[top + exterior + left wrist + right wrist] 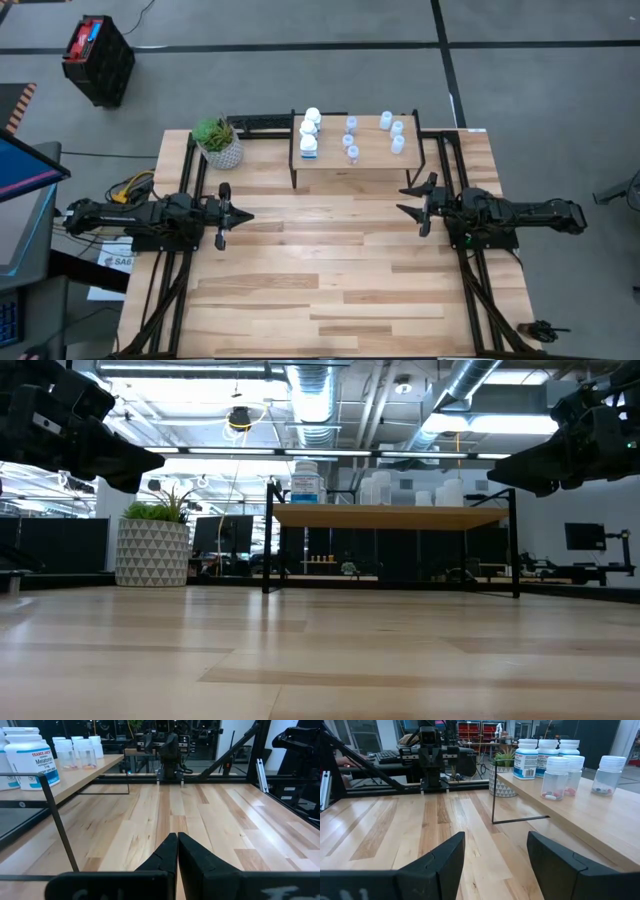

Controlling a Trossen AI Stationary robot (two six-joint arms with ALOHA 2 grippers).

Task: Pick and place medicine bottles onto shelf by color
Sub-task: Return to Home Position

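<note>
Medicine bottles (351,138) all stand on the shelf (370,165) at the table's (330,285) far edge: three white ones at its left end, six translucent ones to their right. I see the left gripper (247,215) at the table's left with fingers pressed together, and the right gripper (403,200) at its right with fingers spread.

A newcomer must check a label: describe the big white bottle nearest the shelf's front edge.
On the wooden table, at its far edge beside a plant pot, stands a low wood-topped shelf. At its end nearest the pot, three opaque white bottles line up front to back. Take the front bottle, closest to the table's middle, blue label showing; the small clear bottles stand further along.
</note>
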